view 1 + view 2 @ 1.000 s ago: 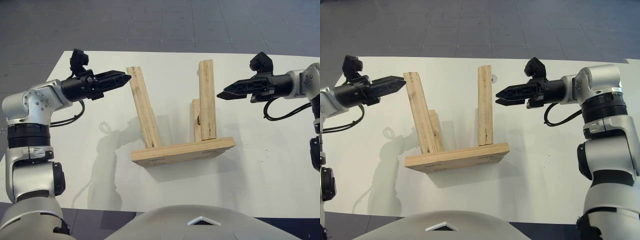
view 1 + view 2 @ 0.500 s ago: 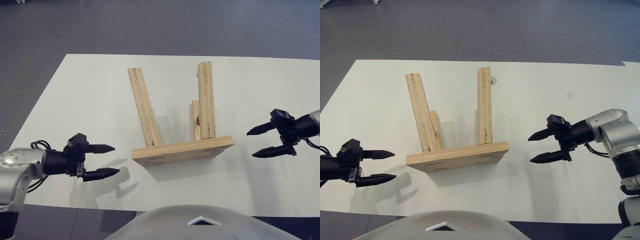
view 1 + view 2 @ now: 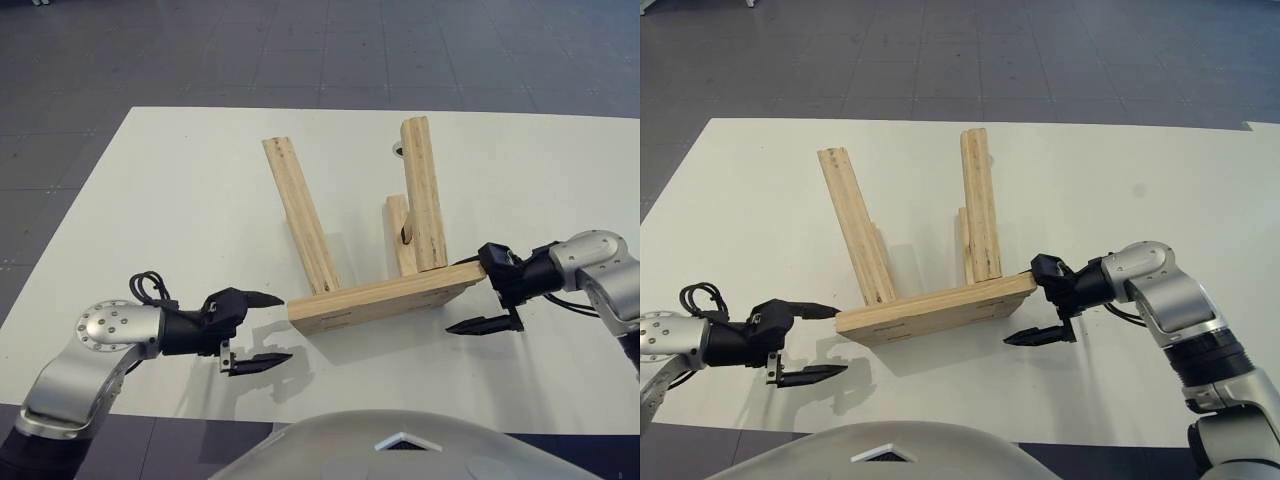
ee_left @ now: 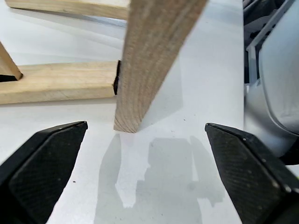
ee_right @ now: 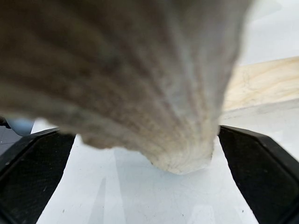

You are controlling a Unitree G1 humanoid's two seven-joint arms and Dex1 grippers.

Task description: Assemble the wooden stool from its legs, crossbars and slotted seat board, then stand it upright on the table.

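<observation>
At the near left, the left hand (image 3: 262,330) sat low over the white counter (image 3: 180,180) with its two fingers spread wide, gripping nothing, just beside the left end of the slotted seat board (image 3: 385,297). The wooden stool (image 3: 322,268) lay tipped on its side mid-counter, the board's long edge facing the robot and the legs pointing away. The left leg (image 3: 300,210) leaned outward, a flat pale plank with open grain. A shorter piece (image 3: 400,235), perhaps a crossbar or another leg, showed beside the straighter right leg (image 3: 424,195). At the board's right end, the right hand (image 3: 487,295) was opened too, one finger above the corner and one below, not yet pinching it.

The bare, dry timber looked stiff and fairly light, rough enough to grip without slipping. I'd judge the board's two ends the soundest hold, since pulling on the legs might work the slotted joints loose
</observation>
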